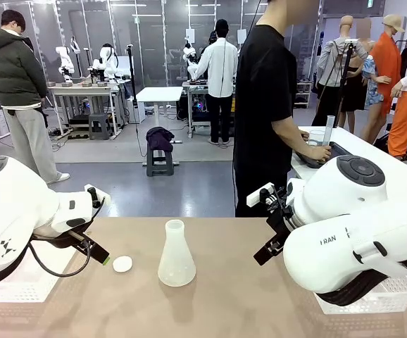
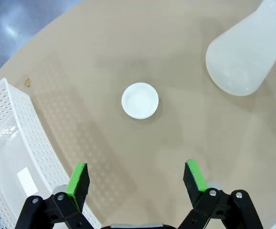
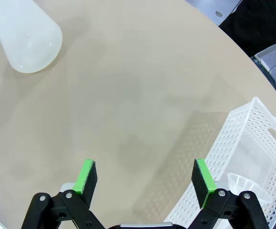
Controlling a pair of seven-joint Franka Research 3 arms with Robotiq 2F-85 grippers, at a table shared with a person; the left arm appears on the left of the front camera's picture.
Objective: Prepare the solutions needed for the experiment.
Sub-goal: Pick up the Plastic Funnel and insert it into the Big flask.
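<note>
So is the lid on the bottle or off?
Off. The flask stands upright with its mouth open, and the white stopper lies on the table beside it, not touching.

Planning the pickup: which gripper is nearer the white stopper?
The left gripper; the stopper lies before its jaws, the right gripper sits beyond the flask.

No solutions can be seen in the frosted, cone-shaped flask [image 1: 175, 253]. The flask stands upright on the tan desk [image 1: 217, 310], near its middle, with its narrow neck up and its mouth uncovered. From the right wrist view no tint shows along the flask's wide base [image 3: 38, 63]; from the left wrist view any liquid is hard to tell from the cloudy wall.
</note>
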